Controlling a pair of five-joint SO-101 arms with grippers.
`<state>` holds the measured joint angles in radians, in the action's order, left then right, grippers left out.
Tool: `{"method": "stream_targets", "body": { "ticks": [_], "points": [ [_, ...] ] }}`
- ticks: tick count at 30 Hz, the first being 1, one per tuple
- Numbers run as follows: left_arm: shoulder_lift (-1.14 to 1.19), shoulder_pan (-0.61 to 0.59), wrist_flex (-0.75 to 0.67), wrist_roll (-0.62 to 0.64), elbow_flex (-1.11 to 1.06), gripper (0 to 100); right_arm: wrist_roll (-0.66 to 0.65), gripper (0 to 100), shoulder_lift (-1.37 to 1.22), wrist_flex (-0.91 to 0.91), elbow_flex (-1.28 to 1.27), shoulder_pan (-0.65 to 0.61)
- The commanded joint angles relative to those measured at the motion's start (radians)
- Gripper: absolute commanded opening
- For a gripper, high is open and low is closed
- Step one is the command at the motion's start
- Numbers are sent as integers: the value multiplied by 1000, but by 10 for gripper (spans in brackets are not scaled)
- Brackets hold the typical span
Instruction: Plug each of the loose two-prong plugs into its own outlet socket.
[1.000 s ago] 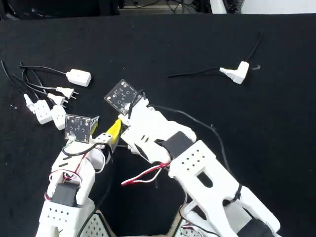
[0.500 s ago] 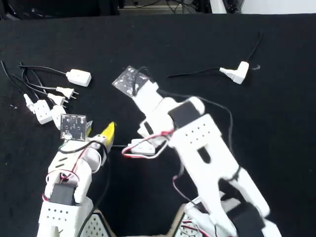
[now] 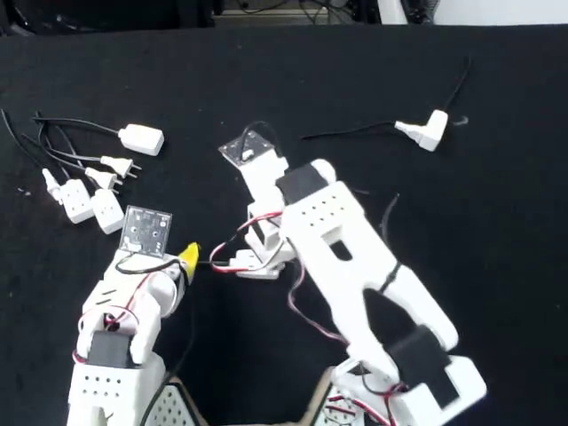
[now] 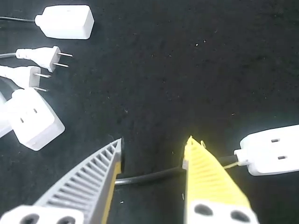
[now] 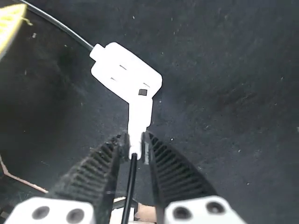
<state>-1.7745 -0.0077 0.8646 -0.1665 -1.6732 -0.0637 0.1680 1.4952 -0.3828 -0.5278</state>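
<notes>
We see a white plug point(image 5: 139, 119) between the right gripper's point(image 5: 135, 137) black ribbed fingers point(image 5: 100, 168), a white socket point(image 5: 122, 74) just beyond. The left gripper's point(image 4: 154, 140) ribbed fingers point(image 4: 205, 177) are grey and yellow, over the black table point(image 4: 187, 56).

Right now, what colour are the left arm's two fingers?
One finger is yellow, the other grey; the left wrist view shows them best.

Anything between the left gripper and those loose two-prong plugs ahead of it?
Nothing lies on the cloth between the left gripper and the two-prong plugs. A black cable crosses between its open jaws, though, leading to a socket.
</notes>
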Motion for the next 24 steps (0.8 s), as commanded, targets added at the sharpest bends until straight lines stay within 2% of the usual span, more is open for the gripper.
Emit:
{"method": "stream_targets", "body": {
  "ticks": [1, 10, 24],
  "points": [
    [-9, -2, -15, -14, -13, 220, 17, 11, -15, -20, 67, 14],
    [-9, -1, -17, -17, -21, 220, 153, 11, -27, -55, 99, 15],
    [-9, 1, -17, -17, -21, 220, 161, 11, -27, 23, 97, 11]
  ]
}}
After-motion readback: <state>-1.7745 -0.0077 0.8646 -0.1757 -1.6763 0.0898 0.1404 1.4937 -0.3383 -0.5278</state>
